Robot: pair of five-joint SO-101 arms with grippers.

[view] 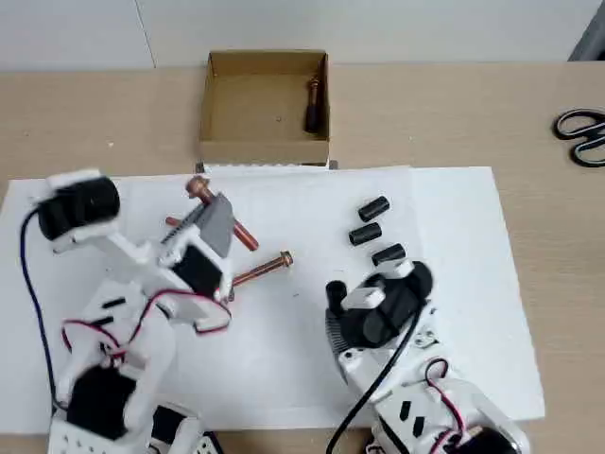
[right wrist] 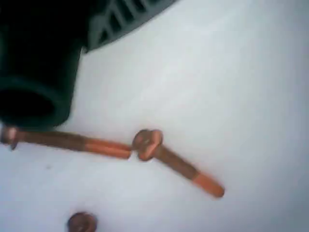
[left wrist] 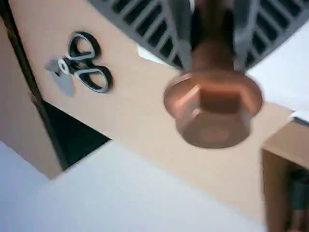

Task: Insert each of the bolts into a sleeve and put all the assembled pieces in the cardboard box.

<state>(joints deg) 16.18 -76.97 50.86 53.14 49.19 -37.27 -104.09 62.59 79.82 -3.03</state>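
Assembly of a second piece looks to be the step in hand.

High view: one finished bolt-in-sleeve [view: 312,104] lies in the cardboard box [view: 213,104]. Just in front of the box, the left hand [view: 201,200] is closed on a copper bolt [view: 197,186]. Three loose sleeves [view: 365,233] lie off the box's right corner, with the right hand [view: 337,307] just in front of them.

Left wrist view: the bolt's hex head [left wrist: 212,106] juts out from between the jaws.

Right wrist view: the right hand clasps a black sleeve [right wrist: 29,72] over loose bolts [right wrist: 169,162] on the white sheet [right wrist: 241,72].

Next, the bolt's shank must line up with the sleeve's bore.
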